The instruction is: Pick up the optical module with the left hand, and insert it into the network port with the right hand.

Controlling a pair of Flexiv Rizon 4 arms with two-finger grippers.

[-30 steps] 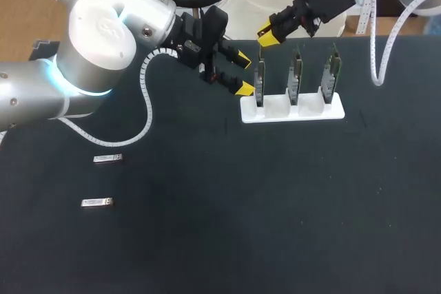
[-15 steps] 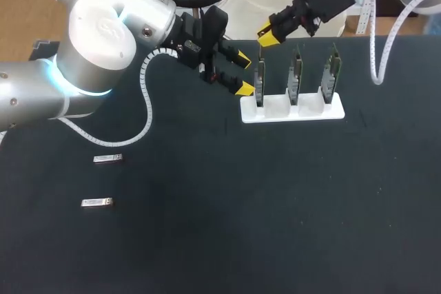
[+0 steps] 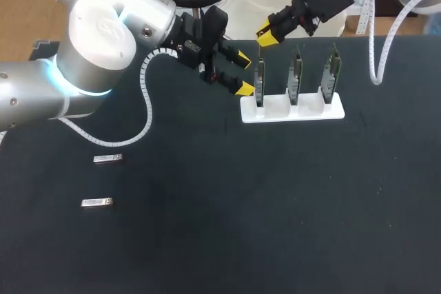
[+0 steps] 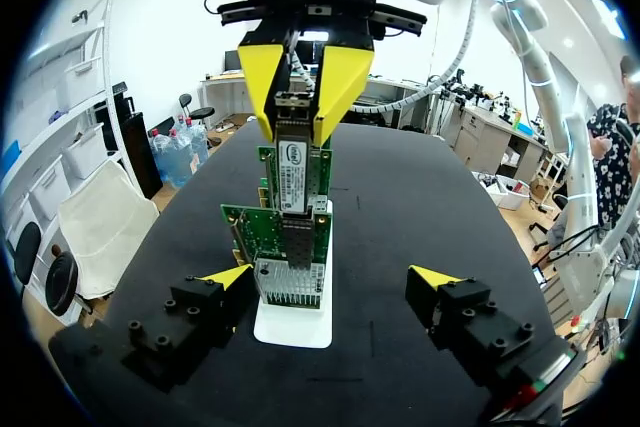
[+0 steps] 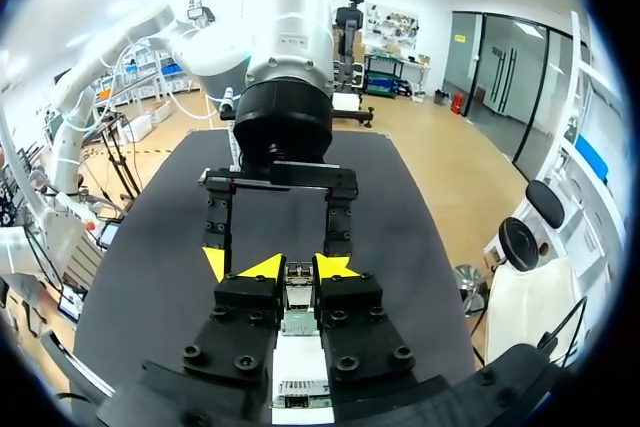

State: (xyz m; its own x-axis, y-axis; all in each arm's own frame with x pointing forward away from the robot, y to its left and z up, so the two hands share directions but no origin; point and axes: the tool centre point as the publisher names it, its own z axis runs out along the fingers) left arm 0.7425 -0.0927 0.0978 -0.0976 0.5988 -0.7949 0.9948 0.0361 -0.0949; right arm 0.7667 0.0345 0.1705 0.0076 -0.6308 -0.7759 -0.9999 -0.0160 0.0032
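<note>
My right gripper (image 3: 266, 35) hangs over the leftmost network card (image 3: 260, 80) in the white stand (image 3: 303, 111). It is shut on a slim silver optical module (image 4: 290, 152) that points down at the card's port. In the right wrist view the module (image 5: 298, 287) sits pinched between the yellow tips of the right gripper (image 5: 298, 267). My left gripper (image 3: 241, 75) stands open just left of that card, and its fingers (image 4: 225, 282) straddle the stand (image 4: 290, 327) without touching anything. How deep the module sits in the port is hidden.
Two more upright cards (image 3: 295, 74) (image 3: 329, 74) share the stand. Two spare silver modules (image 3: 108, 159) (image 3: 96, 202) lie on the black table at the left. The left arm's white cable (image 3: 148, 101) loops down onto the table.
The right gripper has hardly moved, still with the module in it. The left arm has stayed put.
</note>
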